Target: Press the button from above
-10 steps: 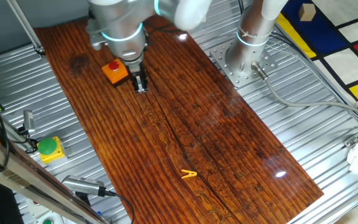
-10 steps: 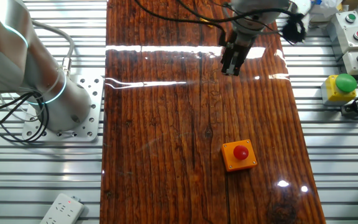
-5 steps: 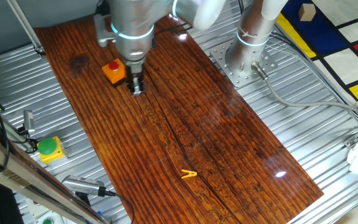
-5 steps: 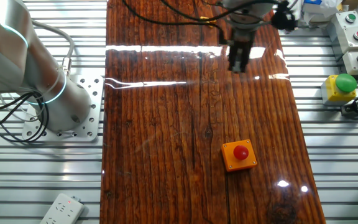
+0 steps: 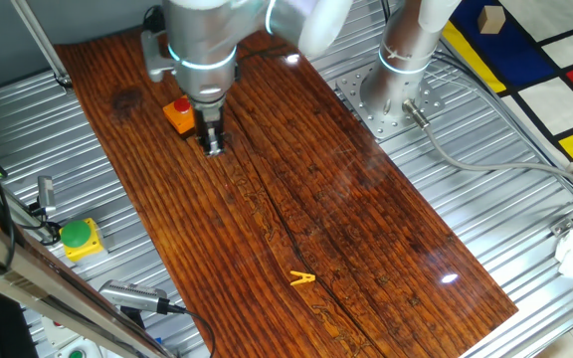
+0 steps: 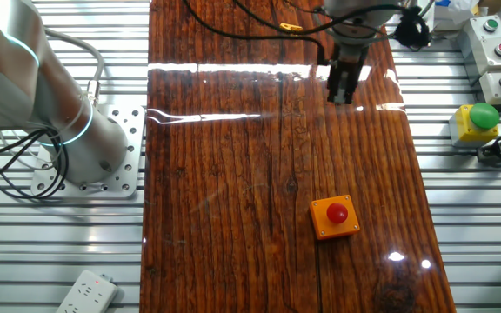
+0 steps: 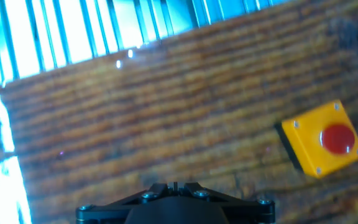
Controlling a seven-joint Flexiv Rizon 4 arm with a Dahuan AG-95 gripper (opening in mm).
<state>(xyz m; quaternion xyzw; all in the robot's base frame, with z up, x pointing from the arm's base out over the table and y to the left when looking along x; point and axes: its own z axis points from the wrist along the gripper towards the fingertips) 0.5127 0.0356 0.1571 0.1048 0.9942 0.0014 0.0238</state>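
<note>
Wooden board (image 5: 296, 199) of dark reddish grain lies lengthwise on a ribbed metal table (image 5: 525, 229). Robot arm (image 5: 202, 45), silver with a glowing blue ring, reaches down over the far end of the board in one fixed view; in the other fixed view the same arm's silver base (image 6: 50, 104) stands on a bolted plate left of the board. The gripper (image 5: 213, 145) points straight down above the wood; in the other fixed view its 2 dark fingers (image 6: 344, 87) hang over a bright reflection on the board. The fingertips are together.

The button (image 6: 336, 211), a red round cap on a square orange box, rests on the board well apart from the gripper in the other fixed view. In one fixed view the button (image 5: 179, 112) sits just beside the fingers, partly hidden by the arm. The hand view shows the button (image 7: 337, 138) off to the right.

A green button on a yellow box (image 6: 479, 120) sits on the table beyond the board's edge. A small yellow clip (image 5: 302, 279) lies on the board's near end.
</note>
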